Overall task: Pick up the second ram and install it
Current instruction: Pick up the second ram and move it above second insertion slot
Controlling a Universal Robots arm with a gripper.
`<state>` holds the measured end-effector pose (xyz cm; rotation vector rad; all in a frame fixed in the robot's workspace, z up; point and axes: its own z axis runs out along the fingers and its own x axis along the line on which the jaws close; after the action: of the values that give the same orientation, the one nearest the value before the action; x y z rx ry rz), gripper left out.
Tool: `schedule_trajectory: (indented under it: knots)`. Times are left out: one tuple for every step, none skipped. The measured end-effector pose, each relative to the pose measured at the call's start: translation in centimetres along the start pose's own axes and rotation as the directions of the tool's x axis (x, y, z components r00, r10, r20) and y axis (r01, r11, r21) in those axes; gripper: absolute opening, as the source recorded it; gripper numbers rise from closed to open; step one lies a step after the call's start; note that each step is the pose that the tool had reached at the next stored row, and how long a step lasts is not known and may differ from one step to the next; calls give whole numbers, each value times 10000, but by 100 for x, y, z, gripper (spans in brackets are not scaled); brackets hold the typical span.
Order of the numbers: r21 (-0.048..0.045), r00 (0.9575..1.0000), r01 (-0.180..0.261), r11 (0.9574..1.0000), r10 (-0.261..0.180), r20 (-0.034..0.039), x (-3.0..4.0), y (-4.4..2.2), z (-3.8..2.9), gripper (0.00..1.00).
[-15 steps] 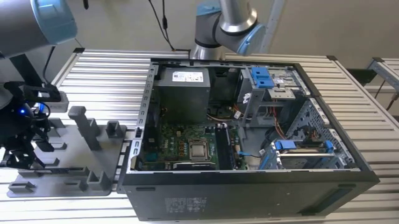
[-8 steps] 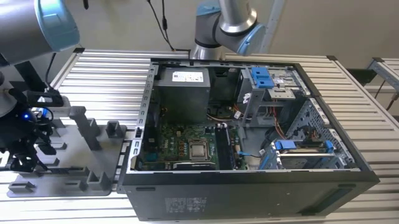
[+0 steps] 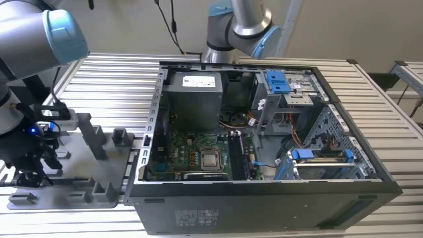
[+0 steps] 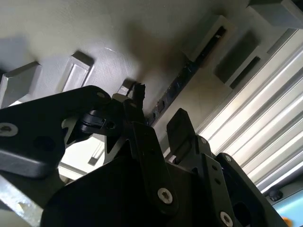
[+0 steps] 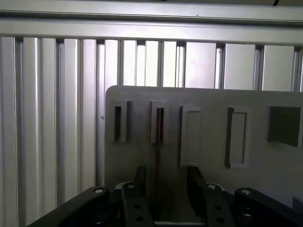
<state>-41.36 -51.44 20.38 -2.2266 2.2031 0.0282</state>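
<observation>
Grey tray point(image 5: 213, 98) holds the second ram point(image 5: 159, 142) edge-on, half-hidden between parted jaws.

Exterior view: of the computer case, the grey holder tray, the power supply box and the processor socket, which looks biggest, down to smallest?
Largest to smallest as they look:
1. computer case
2. grey holder tray
3. power supply box
4. processor socket
The steps between them are plain; no two look alike.

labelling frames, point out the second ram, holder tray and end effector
second ram point(image 5: 158, 142), first wrist view, thin edge
holder tray point(image 5: 213, 142), first wrist view, bare face
end effector point(image 5: 166, 171), first wrist view, between fingertips
</observation>
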Motion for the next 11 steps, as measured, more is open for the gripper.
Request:
schedule_trajectory:
  knots:
    - [0, 10000, 0, 10000, 0, -4, 0, 1, 14, 48]
    - [0, 10000, 0, 10000, 0, -10, 1, 1, 28, 48]
    - [-1, 10000, 0, 10000, 0, -16, 1, 2, 41, 48]
    - [-1, 10000, 0, 10000, 0, -20, 1, 2, 55, 48]
    - [0, 10000, 0, 10000, 0, -23, 1, 2, 68, 48]
    - [0, 10000, 0, 10000, 0, -26, 2, 2, 80, 48]
    - [0, 10000, 0, 10000, 0, -27, 2, 2, 91, 48]
    - [0, 10000, 0, 10000, 0, -28, 2, 2, 98, 48]
    - [-2, 10000, 0, 10000, 0, -29, 2, 2, 98, 48]
    - [-3, 10000, 0, 10000, 0, -30, 2, 2, 97, 48]
    - [-3, 10000, 0, 10000, 0, -29, 2, 2, 98, 48]
